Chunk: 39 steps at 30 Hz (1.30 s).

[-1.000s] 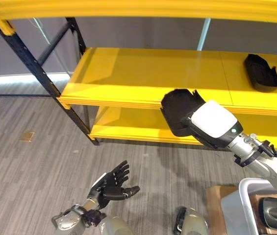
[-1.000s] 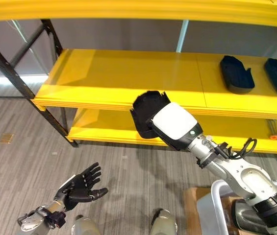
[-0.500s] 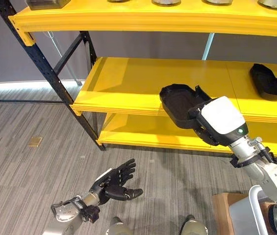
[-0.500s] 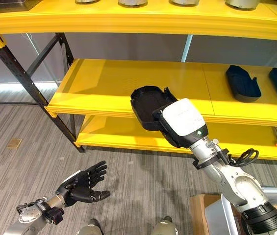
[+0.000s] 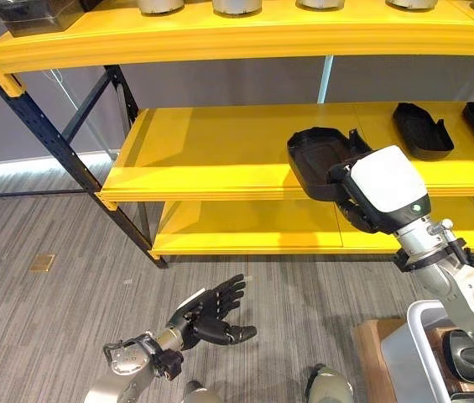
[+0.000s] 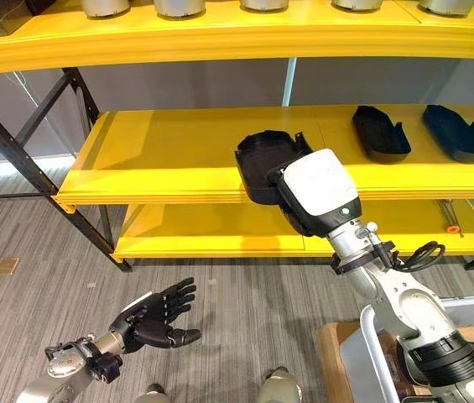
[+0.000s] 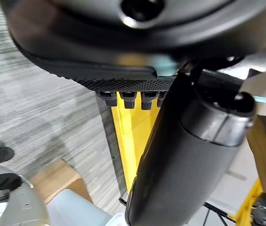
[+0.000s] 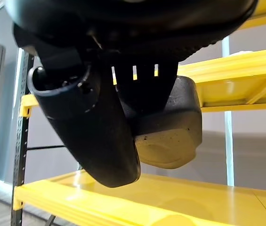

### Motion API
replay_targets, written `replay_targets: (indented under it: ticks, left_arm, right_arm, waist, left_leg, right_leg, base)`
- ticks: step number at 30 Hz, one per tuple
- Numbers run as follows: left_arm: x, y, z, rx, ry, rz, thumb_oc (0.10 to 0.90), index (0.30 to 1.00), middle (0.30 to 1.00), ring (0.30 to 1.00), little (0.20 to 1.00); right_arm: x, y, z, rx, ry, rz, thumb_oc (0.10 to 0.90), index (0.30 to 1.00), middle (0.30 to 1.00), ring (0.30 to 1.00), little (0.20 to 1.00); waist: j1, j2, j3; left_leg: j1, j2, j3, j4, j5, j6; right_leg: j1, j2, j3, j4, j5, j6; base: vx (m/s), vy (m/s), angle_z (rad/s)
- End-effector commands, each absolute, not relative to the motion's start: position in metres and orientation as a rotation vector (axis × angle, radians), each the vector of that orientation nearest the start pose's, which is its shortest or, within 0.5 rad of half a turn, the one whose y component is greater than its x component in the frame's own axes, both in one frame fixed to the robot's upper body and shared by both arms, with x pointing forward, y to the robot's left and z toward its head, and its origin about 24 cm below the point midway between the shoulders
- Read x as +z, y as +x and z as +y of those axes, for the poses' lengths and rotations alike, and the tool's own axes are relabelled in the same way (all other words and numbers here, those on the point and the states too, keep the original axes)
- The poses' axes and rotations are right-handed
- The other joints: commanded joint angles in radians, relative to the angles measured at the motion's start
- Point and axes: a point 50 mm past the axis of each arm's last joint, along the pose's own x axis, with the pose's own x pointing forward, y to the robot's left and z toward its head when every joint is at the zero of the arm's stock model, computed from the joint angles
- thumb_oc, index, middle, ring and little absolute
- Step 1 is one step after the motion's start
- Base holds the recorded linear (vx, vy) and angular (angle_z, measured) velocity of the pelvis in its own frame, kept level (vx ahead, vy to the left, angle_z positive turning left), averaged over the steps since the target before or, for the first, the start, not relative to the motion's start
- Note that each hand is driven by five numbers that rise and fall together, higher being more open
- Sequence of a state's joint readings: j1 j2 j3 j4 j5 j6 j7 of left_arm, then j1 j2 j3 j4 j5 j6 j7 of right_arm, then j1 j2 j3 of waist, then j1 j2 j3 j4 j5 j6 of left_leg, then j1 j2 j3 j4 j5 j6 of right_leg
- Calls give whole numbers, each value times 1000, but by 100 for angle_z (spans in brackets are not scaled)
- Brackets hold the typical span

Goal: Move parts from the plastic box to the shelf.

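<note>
Left eye view: my right hand (image 5: pixel 358 206) carries black part (image 5: pixel 319 158) over front edge of middle shelf (image 5: pixel 220 143) — half second ago it hung just as high, already at edge. Placement looks close. Left hand (image 5: pixel 207 306) idle low, fingers spread.

Right eye view: three more parts (image 6: pixel 381 133) on same shelf, close together; plastic box (image 6: pixel 371 357) at lower right.

Right wrist view: thumb and fingers curled round part — clamped, above shelf, not touching.

Left wrist view: holds nothing.
</note>
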<state>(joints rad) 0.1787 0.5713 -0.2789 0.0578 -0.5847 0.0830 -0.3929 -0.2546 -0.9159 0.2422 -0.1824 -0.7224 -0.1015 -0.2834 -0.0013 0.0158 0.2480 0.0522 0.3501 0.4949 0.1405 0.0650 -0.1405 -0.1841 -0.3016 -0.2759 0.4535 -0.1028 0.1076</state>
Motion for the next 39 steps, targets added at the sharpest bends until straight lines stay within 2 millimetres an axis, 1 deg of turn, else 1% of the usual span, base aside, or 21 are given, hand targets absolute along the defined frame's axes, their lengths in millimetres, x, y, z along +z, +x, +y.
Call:
replay_targets:
  ticks: [1, 4, 5, 7, 8, 9, 11, 13, 14, 15, 16, 18, 19, 20, 21, 23, 25, 31, 35, 36, 39]
  left_arm:
    - [28, 208, 188, -550, -124, 233, 900, 1000, 1000, 1000, 1000]
    - [27, 208, 199, -498, -88, 239, 900, 1000, 1000, 1000, 1000]
    - [27, 208, 201, -494, -79, 239, 900, 1000, 1000, 1000, 1000]
    - [28, 211, 204, -479, -89, 226, 900, 1000, 1000, 1000, 1000]
    - [29, 212, 204, -477, -91, 224, 900, 1000, 1000, 1000, 1000]
    - [29, 214, 203, -489, -87, 221, 900, 1000, 1000, 1000, 1000]
    - [31, 217, 201, -517, -84, 220, 900, 1000, 1000, 1000, 1000]
    - [31, 216, 201, -524, -87, 219, 900, 1000, 1000, 1000, 1000]
    - [31, 216, 201, -522, -89, 218, 900, 1000, 1000, 1000, 1000]
    - [30, 214, 198, -523, -93, 220, 900, 1000, 1000, 1000, 1000]
    - [30, 213, 196, -514, -102, 225, 900, 1000, 1000, 1000, 1000]
    - [25, 212, 198, -504, -100, 248, 900, 1000, 1000, 1000, 1000]
    - [24, 211, 199, -503, -99, 252, 900, 1000, 1000, 1000, 1000]
    - [21, 211, 200, -503, -96, 262, 900, 1000, 1000, 1000, 1000]
    - [20, 211, 200, -506, -99, 265, 900, 1000, 1000, 1000, 1000]
    - [21, 210, 200, -546, -106, 260, 900, 1000, 1000, 1000, 1000]
    - [21, 210, 200, -558, -103, 261, 900, 1000, 1000, 1000, 1000]
    - [17, 206, 202, -582, -93, 275, 900, 1000, 1000, 1000, 1000]
    - [18, 204, 202, -581, -88, 272, 900, 1000, 1000, 1000, 1000]
    - [18, 205, 202, -579, -88, 270, 900, 1000, 1000, 1000, 1000]
    - [18, 205, 203, -573, -89, 270, 900, 1000, 1000, 1000, 1000]
  right_arm:
    - [259, 273, -187, -272, -1369, -1090, 400, 300, 300, 300, 300]
    - [260, 276, -184, -258, -1365, -1111, 400, 300, 300, 300, 300]
    - [260, 276, -185, -260, -1368, -1109, 400, 300, 300, 300, 300]
    - [258, 277, -187, -267, -1382, -1102, 400, 300, 300, 300, 300]
    - [258, 277, -187, -267, -1383, -1102, 400, 300, 300, 300, 300]
    - [259, 280, -189, -277, -1402, -1093, 400, 300, 300, 300, 300]
    - [258, 284, -190, -291, -1416, -1090, 400, 300, 300, 300, 300]
    - [258, 286, -184, -274, -1414, -1105, 400, 300, 300, 300, 300]
    - [258, 286, -182, -269, -1413, -1108, 400, 300, 300, 300, 300]
    - [258, 286, -178, -257, -1418, -1117, 400, 300, 300, 300, 300]
    - [257, 285, -175, -241, -1420, -1124, 400, 300, 300, 300, 300]
    - [254, 284, -170, -186, -1420, -1122, 400, 300, 300, 300, 300]
    - [254, 284, -170, -179, -1416, -1113, 400, 300, 300, 300, 300]
    - [252, 284, -171, -162, -1412, -1102, 400, 300, 300, 300, 300]
    - [250, 284, -171, -155, -1411, -1098, 400, 300, 300, 300, 300]
    - [242, 281, -177, -138, -1413, -1061, 400, 300, 300, 300, 300]
    - [241, 280, -178, -137, -1411, -1049, 400, 300, 300, 300, 300]
    - [240, 279, -175, -129, -1393, -1022, 400, 300, 300, 300, 300]
    - [239, 277, -175, -110, -1366, -1014, 400, 300, 300, 300, 300]
    - [240, 277, -174, -108, -1361, -1021, 400, 300, 300, 300, 300]
    - [238, 276, -175, -102, -1346, -1014, 400, 300, 300, 300, 300]
  waist:
    - [7, -4, -37]
    - [6, -2, -40]
    - [5, -3, -40]
    - [-1, -8, -38]
    - [-2, -8, -38]
    - [-4, -9, -34]
    - [2, 5, -29]
    - [21, 21, -25]
    - [23, 22, -24]
    - [34, 30, -19]
    - [36, 31, -18]
    - [34, 24, -27]
    - [34, 23, -28]
    - [30, 14, -33]
    - [29, 12, -35]
    - [32, 8, -47]
    - [35, 11, -48]
    - [39, 6, -57]
    - [40, 4, -62]
    - [39, 5, -59]
    - [36, 0, -62]
  left_leg:
    - [8, 43, -20, 124, -115, 15]
    - [18, 29, 4, 171, -144, 31]
    - [16, 30, 12, 195, -138, 28]
    - [-13, 61, 31, 291, -74, -1]
    - [-16, 65, 30, 297, -70, -4]
    - [-43, 76, 29, 341, -32, -19]
    - [-89, 41, 7, 303, -19, -20]
    - [-114, -6, -24, 187, 5, -17]
    - [-114, -13, -28, 161, 14, -17]
    - [-134, -12, -45, 112, 85, -12]
    - [-141, -6, -57, 86, 103, -15]
    - [-127, -7, -60, 57, 35, 8]
    - [-125, -10, -57, 55, 23, 11]
    - [-105, -28, -64, 47, -17, 7]
    - [-95, -38, -62, 39, -31, 11]
    - [-54, -87, -61, -9, -60, 28]
    - [-50, -98, -51, -28, -47, 42]
    - [-21, -123, -53, -82, -50, 50]
    - [-7, -126, -55, -86, -69, 48]
    - [-13, -122, -39, -84, -55, 57]
    - [-11, -121, -56, -77, -70, 51]
  right_leg:
    - [121, 53, -70, -69, -105, -34]
    - [122, 58, -89, -41, -137, -56]
    - [127, 64, -94, -46, -141, -63]
    - [158, 103, -107, -95, -143, -91]
    - [161, 107, -109, -101, -142, -93]
    - [179, 127, -101, -135, -135, -103]
    - [193, 146, -91, -152, -131, -99]
    - [209, 148, -83, -161, -129, -85]
    - [213, 147, -83, -164, -128, -83]
    - [221, 156, -84, -187, -104, -88]
    - [227, 150, -80, -189, -102, -85]
    - [227, 120, -76, -145, -127, -74]
    - [227, 115, -78, -139, -130, -72]
    - [236, 105, -73, -129, -147, -62]
    - [237, 101, -76, -130, -144, -59]
    - [239, 98, -91, -153, -121, -42]
    - [230, 101, -105, -170, -93, -43]
    - [213, 88, -97, -230, -42, -7]
    - [221, 77, -92, -231, -55, 6]
    - [216, 79, -103, -233, -43, -3]
    - [228, 83, -85, -229, -65, -1]
  base:
    - [2, -142, -1]
    - [-5, -146, 4]
    - [-4, -164, 10]
    - [6, -171, 21]
    - [27, -131, 38]
    - [33, -57, 38]
    - [60, 29, 46]
    - [107, 140, 35]
    - [95, 178, 7]
    - [108, 202, -8]
    - [183, 343, -40]
    - [222, 345, -55]
    - [201, 199, -49]
    - [140, 109, -43]
    - [184, 137, -54]
    - [132, 114, -33]
    - [11, 50, 3]
    - [3, 7, 7]
    - [3, -10, -4]
    - [51, -21, -3]
    - [13, -44, -6]
